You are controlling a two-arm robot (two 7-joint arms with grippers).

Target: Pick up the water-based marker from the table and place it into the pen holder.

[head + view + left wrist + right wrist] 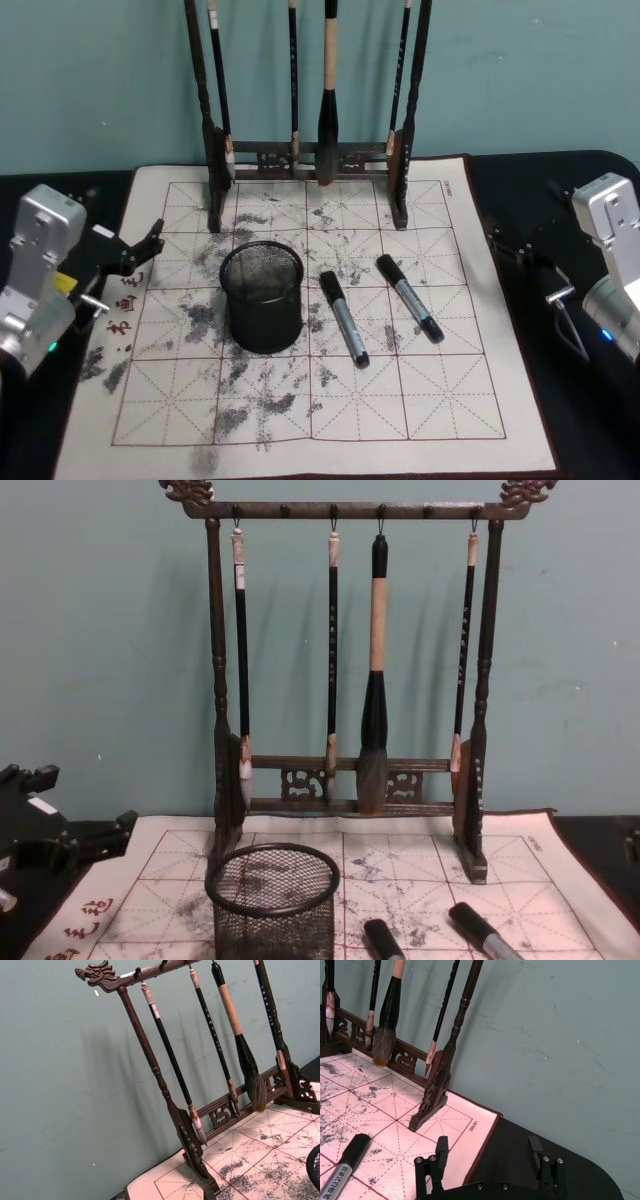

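Note:
Two black-capped grey markers lie on the ink-stained practice mat (440, 400): one marker (343, 318) just right of the pen holder, the other marker (409, 297) farther right. The pen holder (262, 298), a round black mesh cup, stands upright left of the mat's middle and holds nothing. My left gripper (143, 248) hovers open at the mat's left edge, well left of the cup. Over the black table beyond the mat's right edge, my right gripper (512, 248) is open too; its fingers (441, 1149) stand wide apart, with a marker's cap (351, 1152) nearby.
A tall dark wooden brush rack (310, 160) with several hanging brushes stands at the back of the mat, behind the cup and markers. A teal wall closes off the far side. Black table surface (560, 190) flanks the mat on both sides.

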